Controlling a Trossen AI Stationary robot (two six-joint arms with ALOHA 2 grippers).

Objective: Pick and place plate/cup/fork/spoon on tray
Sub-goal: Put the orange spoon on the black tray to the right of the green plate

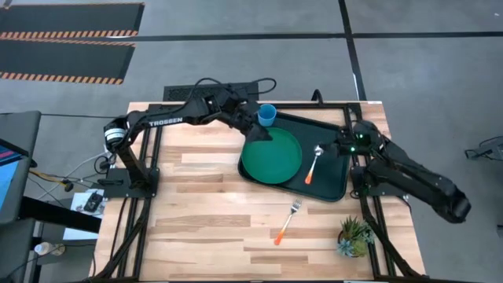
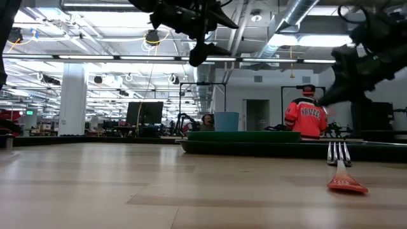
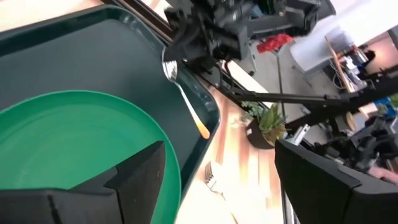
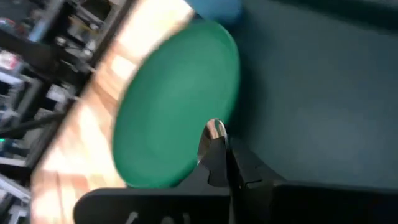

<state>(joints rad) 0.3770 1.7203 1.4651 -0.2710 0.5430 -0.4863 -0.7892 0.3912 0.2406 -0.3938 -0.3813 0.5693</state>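
Observation:
The dark tray (image 1: 330, 130) lies at the table's right centre. The green plate (image 1: 271, 155) rests flat in its left half. The blue cup (image 1: 267, 115) stands in its far left corner. The spoon (image 1: 314, 163) is held above the tray right of the plate, bowl toward the far edge. The fork (image 1: 287, 222) lies on the bare wood nearer the front, tines toward the tray. My left gripper (image 1: 258, 135) hangs open and empty over the plate's far rim, beside the cup. My right gripper (image 1: 335, 145) is at the spoon's bowl end, its fingers closed together. My right gripper comes level from the table's right side, and its closed fingers (image 4: 217, 165) meet the spoon just behind the silver bowl (image 4: 214, 129). The fingers hide the exact place of contact. The spoon's orange handle end (image 3: 202, 130) is in the air above the tray.
A small potted plant (image 1: 354, 236) stands at the table's front right corner, near the fork. Bare wood lies left of and in front of the tray. A person in an orange top (image 2: 308, 117) stands in the room beyond the table.

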